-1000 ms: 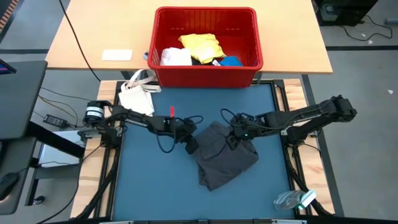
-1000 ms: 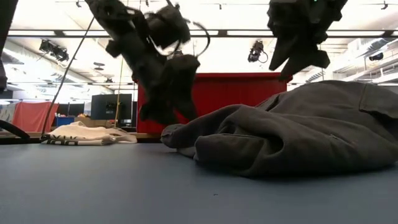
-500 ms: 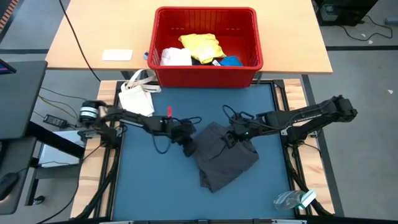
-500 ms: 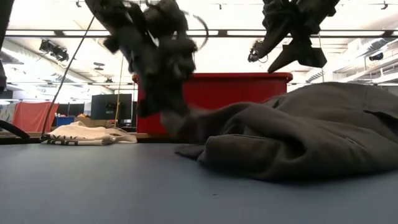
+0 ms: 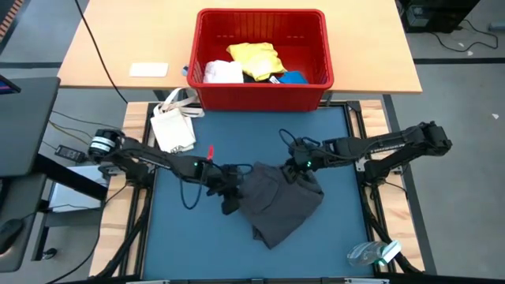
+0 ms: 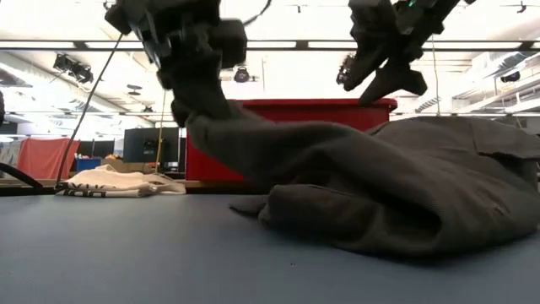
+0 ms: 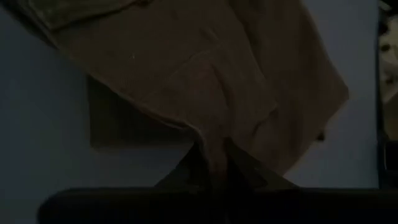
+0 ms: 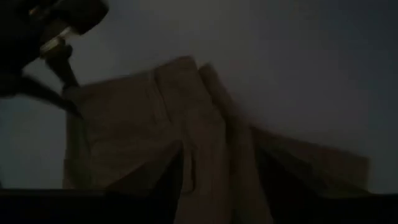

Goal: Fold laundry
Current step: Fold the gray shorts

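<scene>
A dark grey garment (image 5: pixel 280 205) lies crumpled on the blue mat, right of its middle. My left gripper (image 5: pixel 229 197) is at the garment's left edge and shut on it; in the low view this gripper (image 6: pixel 187 105) holds that edge up off the mat. My right gripper (image 5: pixel 296 172) hangs over the garment's far right part. It is open, its fingers (image 8: pixel 168 180) apart with cloth showing below them, and in the low view it (image 6: pixel 386 84) is clear of the garment (image 6: pixel 396 194). My left gripper pinches a bunched bit of the garment's left edge (image 7: pixel 211 146) between its two fingers. The fingers slant down at it from the table's left. That edge (image 6: pixel 211 127) is lifted clear and runs as a sloping band down to the heap, which rests on the mat.
A red basket (image 5: pixel 207 95) stands at the mat's far edge, holding yellow, white and blue cloth. A white bag with straps (image 5: pixel 173 126) lies at the far left corner. A clear plastic item (image 5: pixel 375 254) sits at the near right corner. Bare mat lies left of and in front of the garment.
My left gripper has shut on the garment's left edge. It then rose and moved toward the table's near left, drawing that edge up off the mat into a sloping band. The rest of the heap has stayed on the mat.
</scene>
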